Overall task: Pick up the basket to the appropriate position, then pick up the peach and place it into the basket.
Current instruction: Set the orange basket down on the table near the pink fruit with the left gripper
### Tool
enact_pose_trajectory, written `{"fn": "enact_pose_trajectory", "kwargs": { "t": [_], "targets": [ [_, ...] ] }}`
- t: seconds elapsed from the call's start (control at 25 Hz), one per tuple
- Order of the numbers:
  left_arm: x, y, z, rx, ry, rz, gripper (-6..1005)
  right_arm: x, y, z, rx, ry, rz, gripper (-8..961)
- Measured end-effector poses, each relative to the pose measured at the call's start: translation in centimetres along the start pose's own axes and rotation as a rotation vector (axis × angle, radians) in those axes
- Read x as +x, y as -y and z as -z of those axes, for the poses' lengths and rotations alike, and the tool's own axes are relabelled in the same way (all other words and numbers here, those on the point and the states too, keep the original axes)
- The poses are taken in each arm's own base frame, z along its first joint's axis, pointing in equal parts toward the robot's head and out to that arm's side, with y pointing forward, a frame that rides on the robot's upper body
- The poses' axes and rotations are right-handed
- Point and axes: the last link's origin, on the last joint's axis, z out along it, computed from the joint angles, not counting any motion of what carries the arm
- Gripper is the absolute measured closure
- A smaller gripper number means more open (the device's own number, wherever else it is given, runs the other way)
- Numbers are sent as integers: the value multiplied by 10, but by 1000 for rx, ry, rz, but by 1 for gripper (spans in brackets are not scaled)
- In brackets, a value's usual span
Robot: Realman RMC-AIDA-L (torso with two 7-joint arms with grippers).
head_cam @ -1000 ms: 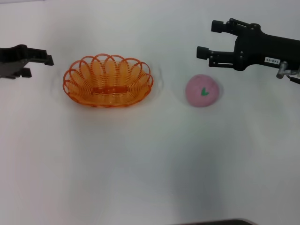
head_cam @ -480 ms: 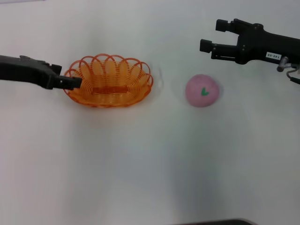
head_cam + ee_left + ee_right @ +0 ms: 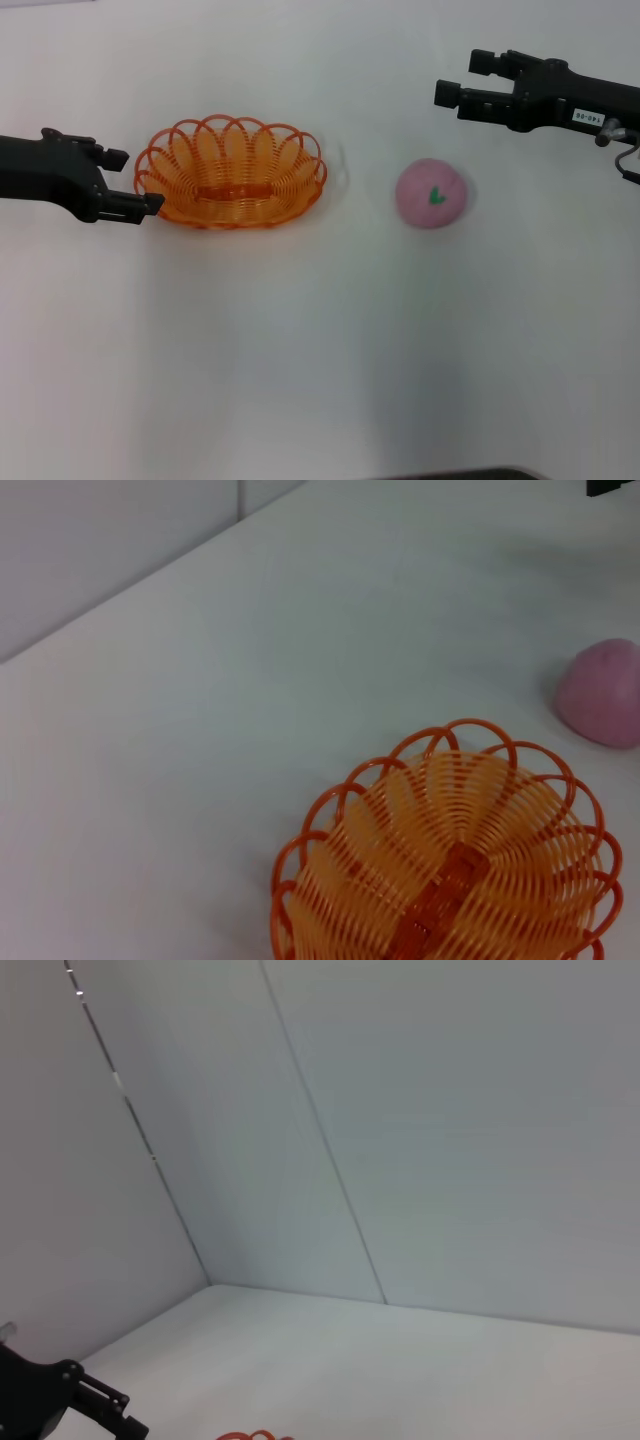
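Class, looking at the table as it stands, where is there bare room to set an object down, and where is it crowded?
The widest bare stretch of table is the whole near side, in front of the basket and peach. A narrower free strip lies between those two. It is crowded at the basket's left end, where the left gripper sits open, and behind the peach, where the open right gripper hovers.
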Motion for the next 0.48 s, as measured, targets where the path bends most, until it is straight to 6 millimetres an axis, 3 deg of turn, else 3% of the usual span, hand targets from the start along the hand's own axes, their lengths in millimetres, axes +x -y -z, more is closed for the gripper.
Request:
{"fn": "enact_pose_trajectory", "kwargs": {
  "t": [0.28,0.48],
  "targets": [
    [-6,-2,3,0,-12,-3,238,2,-3,-2,-9,-3,-6,24],
    [-9,-10,10,-33,-122,8,238,3,-3,-3,-14,-6,-15,24]
  ]
}}
